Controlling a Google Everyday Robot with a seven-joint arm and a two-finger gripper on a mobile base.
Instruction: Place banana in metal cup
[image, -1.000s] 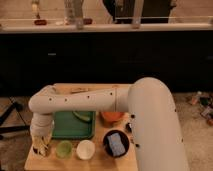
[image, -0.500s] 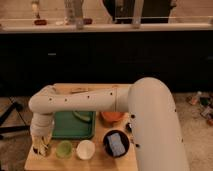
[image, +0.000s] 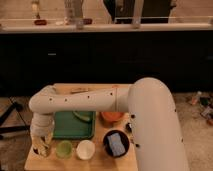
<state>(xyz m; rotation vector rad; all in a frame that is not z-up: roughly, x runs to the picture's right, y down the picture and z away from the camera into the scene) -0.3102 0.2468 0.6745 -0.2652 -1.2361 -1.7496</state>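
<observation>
The banana (image: 82, 116), as far as I can make it out, is a curved yellowish shape lying in the green tray (image: 62, 129), toward its back right corner. My gripper (image: 42, 146) hangs low just left of the tray's front left corner; I cannot tell whether it is wide, narrow or holding anything. A green cup (image: 64, 149) and a white cup (image: 86, 149) stand just in front of the tray, and an orange bowl (image: 112, 117) sits just to its right.

The arm (image: 95, 100) is creamy white, built of thick, smooth, rounded tubes, with small dark dots along its forearm and on its bulky upper segment. The pale gripper (image: 41, 146) sits over the table's (image: 31, 162) front left corner
</observation>
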